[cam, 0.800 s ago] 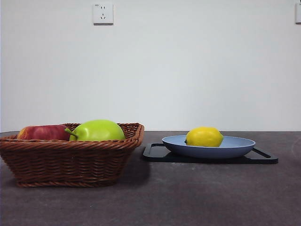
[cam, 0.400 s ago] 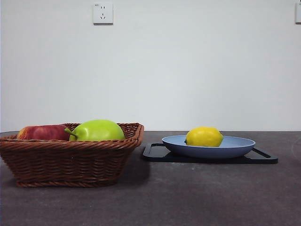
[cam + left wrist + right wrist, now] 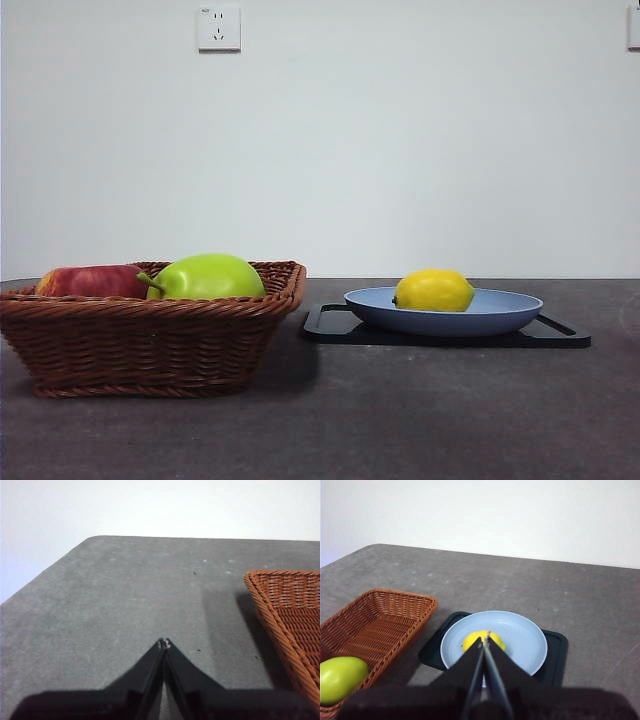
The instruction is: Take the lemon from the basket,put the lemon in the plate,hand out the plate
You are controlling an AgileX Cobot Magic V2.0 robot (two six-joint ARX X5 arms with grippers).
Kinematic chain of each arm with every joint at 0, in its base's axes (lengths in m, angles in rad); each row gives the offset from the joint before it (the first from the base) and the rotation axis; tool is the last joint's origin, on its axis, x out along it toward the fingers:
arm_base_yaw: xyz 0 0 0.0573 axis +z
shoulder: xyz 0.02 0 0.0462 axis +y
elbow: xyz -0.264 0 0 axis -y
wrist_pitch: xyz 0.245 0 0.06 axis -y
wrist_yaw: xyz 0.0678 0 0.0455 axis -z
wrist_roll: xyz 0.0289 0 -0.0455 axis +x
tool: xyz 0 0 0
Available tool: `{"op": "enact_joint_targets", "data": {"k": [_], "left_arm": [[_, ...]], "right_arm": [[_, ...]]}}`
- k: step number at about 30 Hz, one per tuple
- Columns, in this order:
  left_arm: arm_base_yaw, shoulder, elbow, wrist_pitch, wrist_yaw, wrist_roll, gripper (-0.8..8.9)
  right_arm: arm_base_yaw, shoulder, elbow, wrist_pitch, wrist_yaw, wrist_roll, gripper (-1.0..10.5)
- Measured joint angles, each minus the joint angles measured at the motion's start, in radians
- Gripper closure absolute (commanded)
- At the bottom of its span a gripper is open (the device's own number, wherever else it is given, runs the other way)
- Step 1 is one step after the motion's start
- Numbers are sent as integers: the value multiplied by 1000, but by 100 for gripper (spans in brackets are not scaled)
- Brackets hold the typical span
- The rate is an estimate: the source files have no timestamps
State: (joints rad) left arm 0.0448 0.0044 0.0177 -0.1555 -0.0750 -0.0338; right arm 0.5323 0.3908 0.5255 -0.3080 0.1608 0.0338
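Front view over the last 1 s: nothing is shifting. The lemon [image 3: 434, 290] is sitting in the plate [image 3: 500, 313], left of the plate's centre, exactly where it lay 1.0 s and 0.5 s ago. The plate is resting on the black tray [image 3: 565, 334], and the tray on the tabletop [image 3: 400, 420], both unmoved.

The basket [image 3: 150, 340] is standing just beside the tray, no longer holding the lemon; it is carrying only the yellow-green fruit [image 3: 208, 277] and the red fruit [image 3: 90, 281].

No arm is entering the front view. The right hand [image 3: 484, 641] is hanging above and back from the plate, its 2 jaws pressed together with nothing between them, tips lined up over the lemon in its wrist view. The left hand [image 3: 163, 643] is waiting over bare tabletop beside the basket's outer wall, jaws likewise pressed together and empty.

Judgement: steps 1 and 2 are looking complete, with the lemon out of the basket and settled in the plate. The stillness is reading as a pause before step 3, handing out the plate, which is not yet begun. The plate's shallow rim is likely calling for a spread hand first.
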Motion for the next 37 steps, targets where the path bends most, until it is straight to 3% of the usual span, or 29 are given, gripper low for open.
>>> {"op": "enact_joint_targets", "data": {"k": [2,9,11,19,22,28,37], "left_arm": [[0,0,0,0,0,0,805],[0,0,0,0,0,0,805],[0,0,0,0,0,0,805],[0,0,0,0,0,0,805],[0,0,0,0,0,0,805],[0,0,0,0,0,0,805],[0,0,0,0,0,0,805]], "right_arm": [[0,0,0,0,0,-1,943],[-53,-84,-13,-75,11,-112,943],[-112,-132,-34,-69,-26,-114,943],[-409,-273,-277,96,-302,-103,943],[-463,-303,-366,138,-348,-80,943],[-475,-344,-481,143,-350,-44,943],[-475,-375,-507,144,-340,-32,943]]}}
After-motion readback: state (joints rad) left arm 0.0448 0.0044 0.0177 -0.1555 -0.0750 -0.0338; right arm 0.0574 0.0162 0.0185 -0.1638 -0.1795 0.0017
